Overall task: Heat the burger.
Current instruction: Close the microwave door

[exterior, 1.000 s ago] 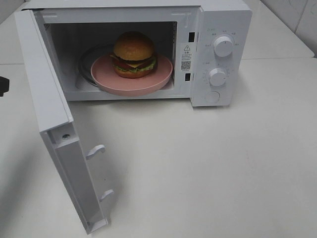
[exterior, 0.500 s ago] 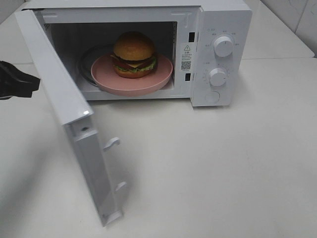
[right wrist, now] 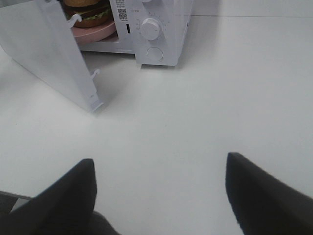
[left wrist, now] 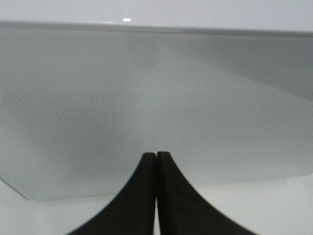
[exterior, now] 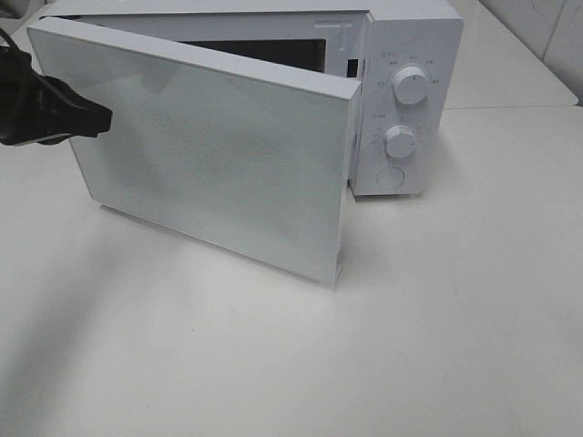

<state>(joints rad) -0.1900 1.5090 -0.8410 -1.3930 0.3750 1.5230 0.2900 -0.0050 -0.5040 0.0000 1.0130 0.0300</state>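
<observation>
Over on the left, the left gripper, fingers pinched together, has swung the microwave door from wide open to half shut on the burger inside, so latching's probably next, while the right gripper idles spread wide.

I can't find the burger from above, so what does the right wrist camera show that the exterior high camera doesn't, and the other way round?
Only the right wrist view: the burger on its pink plate inside the microwave, the latch hooks, and the open right tool. Only the exterior high view: the shut left tool at the outer face of the door. Both: the part-closed door, the lower knob, the round button and the white table.
</observation>
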